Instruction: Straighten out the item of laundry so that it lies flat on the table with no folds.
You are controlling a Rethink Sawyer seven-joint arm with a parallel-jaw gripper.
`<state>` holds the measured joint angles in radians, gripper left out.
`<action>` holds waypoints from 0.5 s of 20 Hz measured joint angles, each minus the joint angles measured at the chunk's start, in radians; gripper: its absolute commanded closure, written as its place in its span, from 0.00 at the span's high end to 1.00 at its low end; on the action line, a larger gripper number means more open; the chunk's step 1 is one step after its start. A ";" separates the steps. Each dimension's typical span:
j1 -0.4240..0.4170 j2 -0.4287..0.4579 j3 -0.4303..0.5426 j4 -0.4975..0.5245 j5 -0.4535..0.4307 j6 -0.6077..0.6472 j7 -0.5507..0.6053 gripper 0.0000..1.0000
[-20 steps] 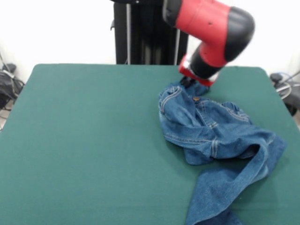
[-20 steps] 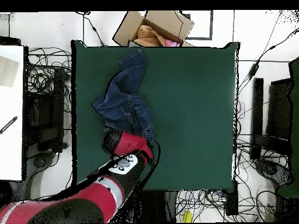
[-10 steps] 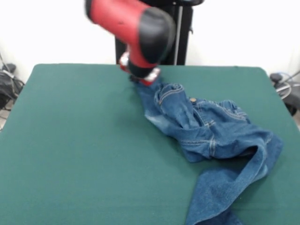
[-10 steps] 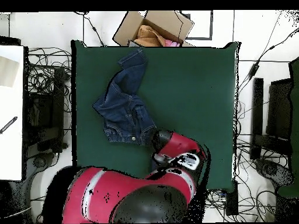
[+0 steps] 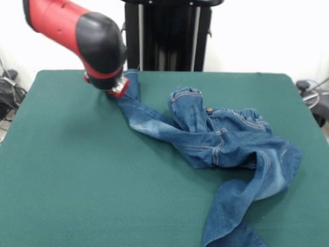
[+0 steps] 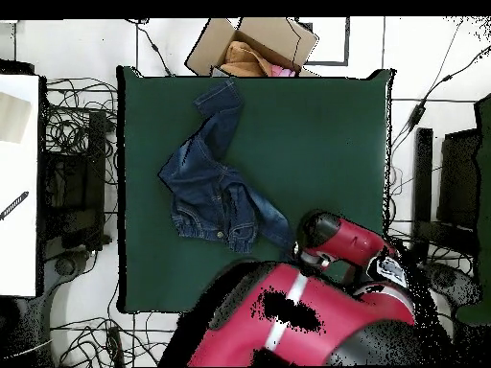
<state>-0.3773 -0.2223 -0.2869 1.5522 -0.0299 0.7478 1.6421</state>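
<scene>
The item of laundry (image 5: 221, 139), a pair of blue jeans, lies rumpled on the right half of the green table (image 5: 77, 180). One leg is drawn out in a long strip toward the far left. Its end is bunched at my gripper (image 5: 118, 90), which is shut on the denim just above the cloth. The other leg ends just short of the near edge. In the overhead view the jeans (image 6: 206, 187) lie on the left of the table (image 6: 316, 144), with the stretched leg reaching my gripper (image 6: 295, 245). The red arm hides the fingers.
An open cardboard box (image 6: 254, 46) holding clothes sits just past the table's top edge in the overhead view. Cables (image 6: 77, 125) lie on the floor along both sides. My red arm (image 6: 307, 326) covers the table's bottom right part.
My gripper has swept left across the far side of the table in the front view. It pulled one jeans leg out of the pile into a long strip.
</scene>
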 measured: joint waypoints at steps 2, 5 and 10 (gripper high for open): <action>-0.035 -0.001 0.028 -0.022 -0.035 0.035 -0.034 0.00; -0.078 0.005 0.073 -0.057 -0.080 0.096 -0.087 0.00; -0.170 0.051 0.166 -0.173 -0.134 0.312 -0.215 0.00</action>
<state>-0.5473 -0.1716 -0.1211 1.3793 -0.1640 1.0595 1.4274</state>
